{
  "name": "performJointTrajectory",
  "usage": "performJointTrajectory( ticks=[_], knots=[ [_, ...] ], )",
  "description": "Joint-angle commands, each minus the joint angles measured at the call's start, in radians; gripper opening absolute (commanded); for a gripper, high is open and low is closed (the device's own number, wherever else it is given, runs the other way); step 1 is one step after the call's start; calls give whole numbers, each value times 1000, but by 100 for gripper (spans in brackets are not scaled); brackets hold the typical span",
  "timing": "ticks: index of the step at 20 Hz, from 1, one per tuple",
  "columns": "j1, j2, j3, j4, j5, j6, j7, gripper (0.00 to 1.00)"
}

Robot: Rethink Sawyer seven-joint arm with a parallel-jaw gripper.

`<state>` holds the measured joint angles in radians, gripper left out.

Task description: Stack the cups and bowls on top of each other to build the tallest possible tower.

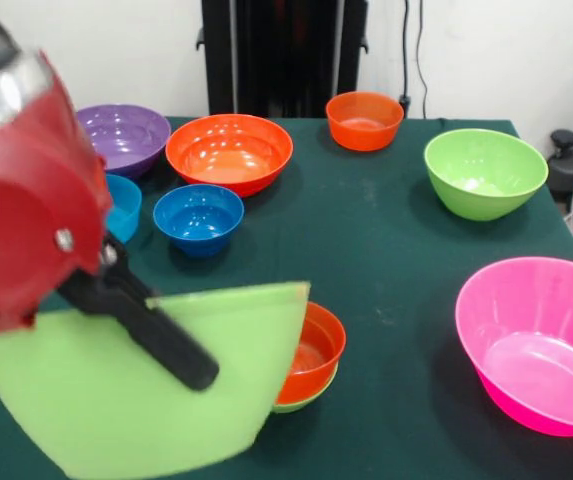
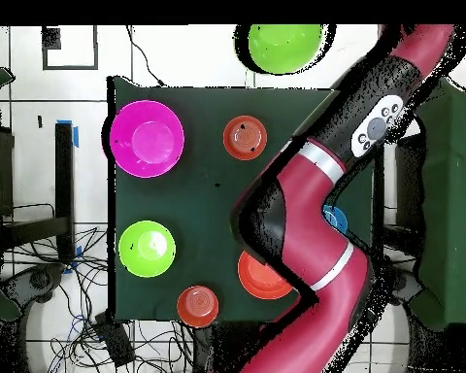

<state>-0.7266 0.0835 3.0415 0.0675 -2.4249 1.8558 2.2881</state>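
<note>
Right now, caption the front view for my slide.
Gripper holds large lime green bowl beside orange bowl.

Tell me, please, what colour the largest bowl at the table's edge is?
Pink, clearest in the front view.

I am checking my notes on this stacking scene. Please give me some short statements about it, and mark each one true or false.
1. The gripper holds a big lime bowl tilted above the table. True.
2. The pink bowl sits inside the purple bowl. False: each stands alone, at opposite sides of the table.
3. An orange bowl rests in a green bowl, right beside the lime bowl. True.
4. The purple bowl lies upside down. False: its opening faces up.
</note>
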Motion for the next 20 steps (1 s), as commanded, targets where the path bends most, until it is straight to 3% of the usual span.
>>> performJointTrajectory(
  ticks=[1,20],
  knots=[
    [49,30,6,-200,-118,-97,206,0],
    [61,36,9,-196,-154,-123,244,0]
  ],
)
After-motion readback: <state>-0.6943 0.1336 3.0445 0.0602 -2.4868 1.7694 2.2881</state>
